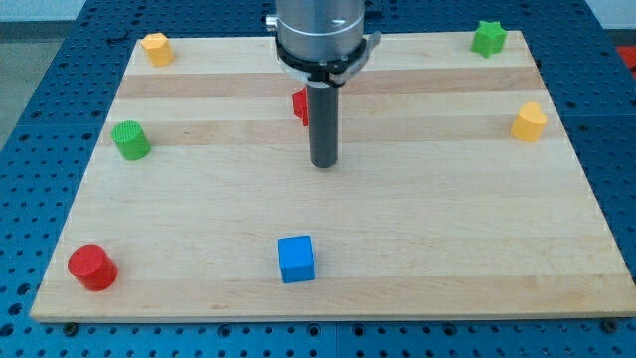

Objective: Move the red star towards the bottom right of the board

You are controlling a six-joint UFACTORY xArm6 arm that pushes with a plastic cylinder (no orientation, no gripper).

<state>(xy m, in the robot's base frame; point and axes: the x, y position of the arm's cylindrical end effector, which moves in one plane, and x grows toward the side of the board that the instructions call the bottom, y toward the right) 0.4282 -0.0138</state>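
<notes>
The red star [299, 104] lies near the top middle of the wooden board [427, 229], mostly hidden behind the dark rod; only its left edge shows. My tip [323, 164] rests on the board just below and slightly right of the red star. I cannot tell if the rod touches it.
An orange block [156, 48] sits at the top left and a green star [488, 38] at the top right. A yellow block [529, 122] is at the right edge, a green cylinder [130, 140] at the left. A red cylinder [91, 267] is at bottom left, a blue cube [296, 259] at bottom middle.
</notes>
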